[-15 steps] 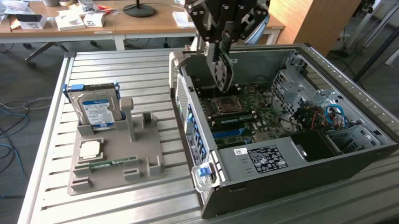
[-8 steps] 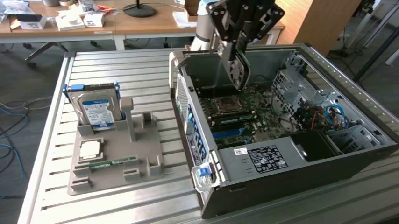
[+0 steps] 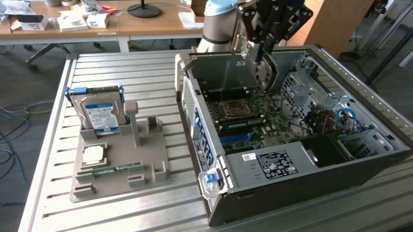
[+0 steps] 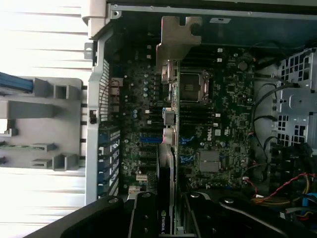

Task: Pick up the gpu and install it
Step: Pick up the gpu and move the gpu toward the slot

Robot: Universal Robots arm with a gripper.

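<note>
- Note gripper (image 4: 171, 218) clamped on gpu (image 4: 168, 119), above open computer case (image 3: 361, 159).
- Find case and grey fixture (image 3: 152, 159) side by side on slatted metal table (image 3: 116, 67).
- See wooden desk (image 3: 148, 26) beyond table's far edge.

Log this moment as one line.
gripper: shut on gpu | gpu: held on edge over open computer case | seated: no

The silver-grey cylindrical robot arm (image 3: 214, 36) has a smooth metallic shell and a pale blue round joint cap (image 3: 221, 7) at its upper end. Its black metal gripper (image 3: 261, 52) is built of flat angular plates with straight edges and narrow gaps between them. In the wrist view its matt black fingers (image 4: 146, 215) are broad and blocky, dotted with small round screw heads (image 4: 144, 195).
</note>
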